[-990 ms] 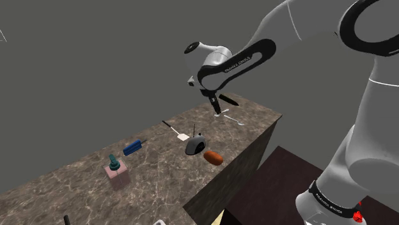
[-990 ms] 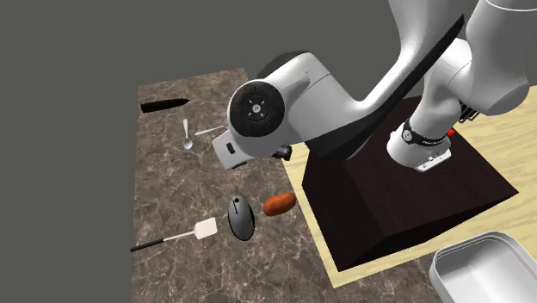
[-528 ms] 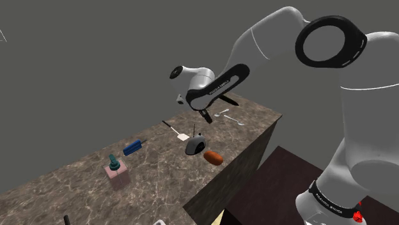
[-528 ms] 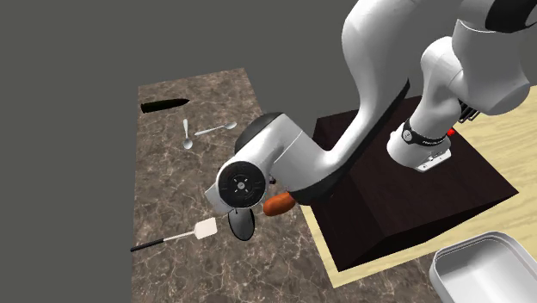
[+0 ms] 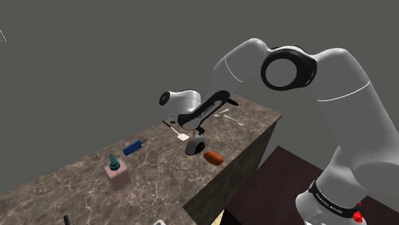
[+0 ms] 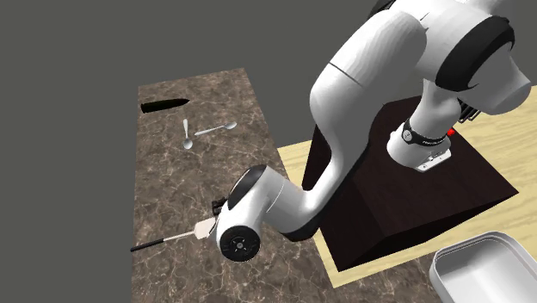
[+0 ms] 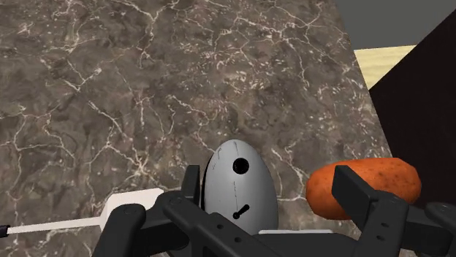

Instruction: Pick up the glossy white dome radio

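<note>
The arm (image 5: 281,70) has swung down and along the counter (image 5: 160,176). A second ago its hand hung high near the spoons, and now it sits low, right over the radio (image 7: 237,188)! The fingers (image 7: 356,193) are spread wide, gripping nothing. The radio, a pale grey dome, stands on the counter near the front edge, between the white spatula (image 7: 131,206) and an orange-brown lump (image 7: 380,179). One finger is close by its side, though I cannot tell if it touches. The other stands well clear, in front of the lump.

So the approach looks nearly done, with the radio sitting in the gap. To my eye the hand is not yet centred on it. Still to come are the squeeze and the lift.

The count:
- one radio
- one lump
- one spatula
- two spoons (image 6: 187,135)
- one blue block (image 5: 132,147)
- one pink box (image 5: 116,176) with a teal bottle on top
- one dark sliver (image 6: 163,105) at the counter's far end
- one pale tray (image 6: 482,267) down by the stand
</note>
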Robot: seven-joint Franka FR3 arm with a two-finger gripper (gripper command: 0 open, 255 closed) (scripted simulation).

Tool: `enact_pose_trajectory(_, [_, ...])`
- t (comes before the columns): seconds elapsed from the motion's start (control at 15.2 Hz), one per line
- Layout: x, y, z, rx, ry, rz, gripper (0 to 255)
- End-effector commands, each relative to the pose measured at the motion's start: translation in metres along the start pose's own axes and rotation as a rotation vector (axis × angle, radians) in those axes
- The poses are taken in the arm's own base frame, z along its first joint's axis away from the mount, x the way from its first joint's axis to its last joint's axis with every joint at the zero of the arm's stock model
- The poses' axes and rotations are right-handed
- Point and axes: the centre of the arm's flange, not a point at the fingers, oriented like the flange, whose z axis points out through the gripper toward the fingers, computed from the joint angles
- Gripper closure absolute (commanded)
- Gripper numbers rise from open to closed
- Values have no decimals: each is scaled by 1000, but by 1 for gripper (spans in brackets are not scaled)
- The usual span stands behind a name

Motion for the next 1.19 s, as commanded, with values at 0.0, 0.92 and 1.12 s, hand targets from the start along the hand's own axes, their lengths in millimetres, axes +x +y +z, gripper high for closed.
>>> enact_pose_trajectory(0.0, [24, 2, 18, -18, -24, -62, 0])
enact_pose_trajectory(0.92, [61, 3, 58, -27, -35, -93, 255])
enact_pose_trajectory(1.12, [61, 2, 58, -27, -35, -93, 255])
